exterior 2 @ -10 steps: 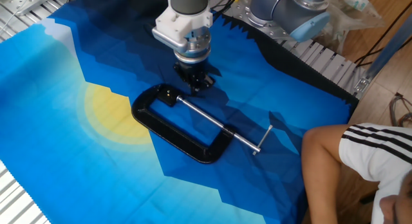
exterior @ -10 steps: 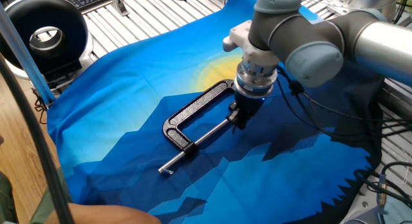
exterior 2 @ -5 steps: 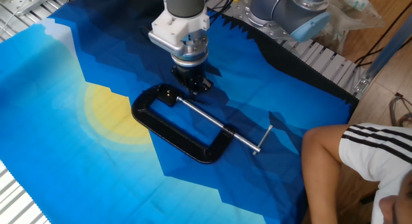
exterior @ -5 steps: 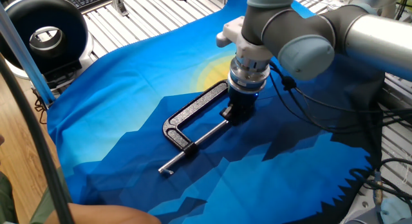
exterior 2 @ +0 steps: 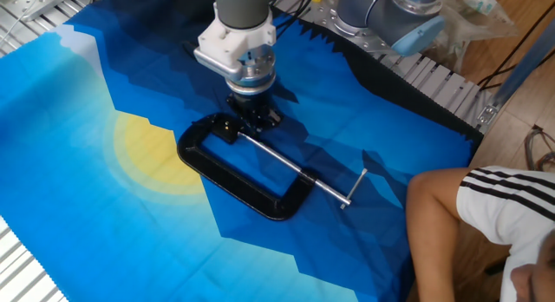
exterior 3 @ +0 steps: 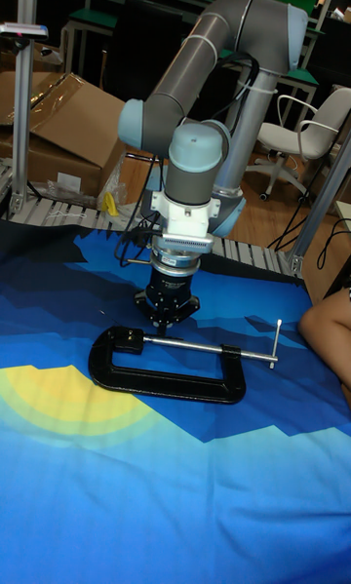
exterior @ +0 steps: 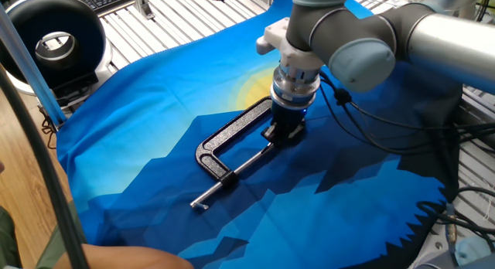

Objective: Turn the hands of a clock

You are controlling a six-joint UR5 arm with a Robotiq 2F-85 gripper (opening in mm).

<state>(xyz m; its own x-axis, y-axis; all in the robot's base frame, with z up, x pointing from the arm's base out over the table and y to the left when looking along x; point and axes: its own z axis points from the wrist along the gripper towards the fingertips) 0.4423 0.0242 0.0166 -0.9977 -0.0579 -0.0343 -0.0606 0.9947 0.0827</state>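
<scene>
The hands (exterior 3: 277, 341), a short thin crossbar, sit at the free end of the clamp's (exterior 3: 166, 381) silver screw (exterior 3: 210, 348), at 3 o'clock in the tall view; here they look pale rather than black. The gripper (exterior 3: 163, 327) stands upright over the clamp's other end, well apart from them. The tall view shows its fingers close together; whether they hold anything I cannot tell. The cloth (exterior 2: 104, 206) covers the table.

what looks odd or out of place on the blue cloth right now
Nothing spilled or damaged. The black C-clamp lies flat on the cloth, silver screw intact. The tool sits low at the clamp's jaw end, hiding any short needle there.
</scene>
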